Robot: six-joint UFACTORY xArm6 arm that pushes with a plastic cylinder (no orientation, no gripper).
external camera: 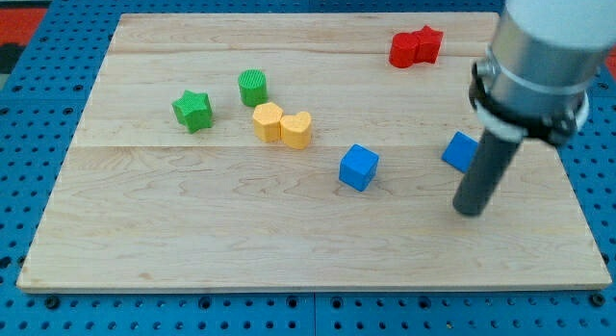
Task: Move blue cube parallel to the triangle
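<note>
A blue cube (359, 167) sits right of the board's middle. A second blue block (460, 151), partly hidden behind the rod so its shape is unclear, lies further to the view's right. My tip (469, 211) rests on the board below that block and well right of the blue cube, touching neither as far as I can tell.
Two yellow blocks (282, 124) touch each other left of the cube. A green cylinder (253, 87) and a green star (192, 110) lie at upper left. Two red blocks (416, 47) sit together at the top. The wooden board (192, 240) lies on a blue perforated table.
</note>
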